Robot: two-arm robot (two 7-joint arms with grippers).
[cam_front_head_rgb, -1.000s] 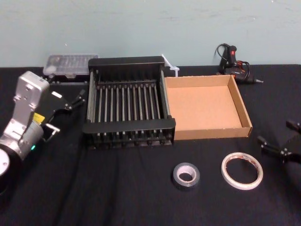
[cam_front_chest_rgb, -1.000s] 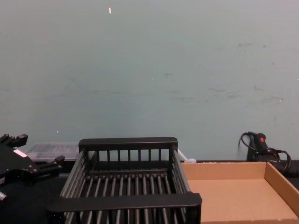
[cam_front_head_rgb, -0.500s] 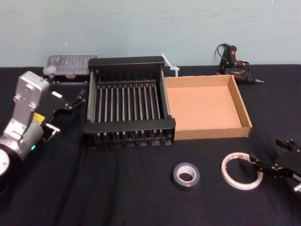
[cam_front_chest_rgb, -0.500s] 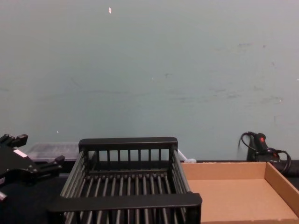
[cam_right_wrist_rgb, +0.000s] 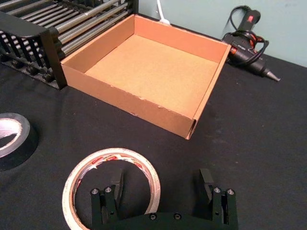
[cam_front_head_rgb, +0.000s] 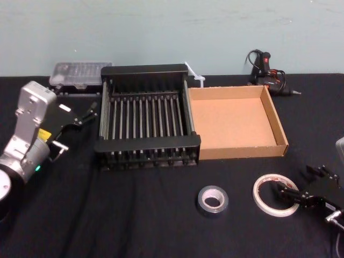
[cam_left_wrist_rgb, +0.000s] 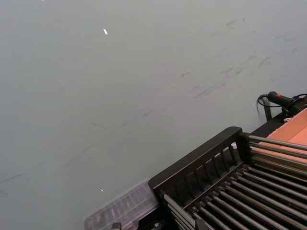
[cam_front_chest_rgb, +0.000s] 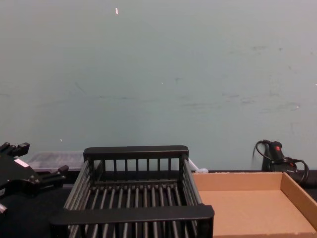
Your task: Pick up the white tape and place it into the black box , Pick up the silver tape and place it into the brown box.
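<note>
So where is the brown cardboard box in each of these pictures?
Head: brown box, right of centre, against the black basket.
Chest: lower right corner, beside the basket.
Left wrist: a brown sliver past the basket's bars.
Right wrist: box beyond the right gripper and white tape.
Shared landmark: the black basket.

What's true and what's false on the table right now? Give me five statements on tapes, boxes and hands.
The thin white tape ring with red marks lies on the black tablecloth. True.
The right hand is shut on it. False: open, one finger inside the hollow, one outside.
The small silver-grey tape roll sits in the shallow brown cardboard tray. False: it lies on the cloth in front of the tray.
The black slatted basket stands left of the tray. True.
The left hand hovers over the silver roll. False: it is beside the basket's left side.
</note>
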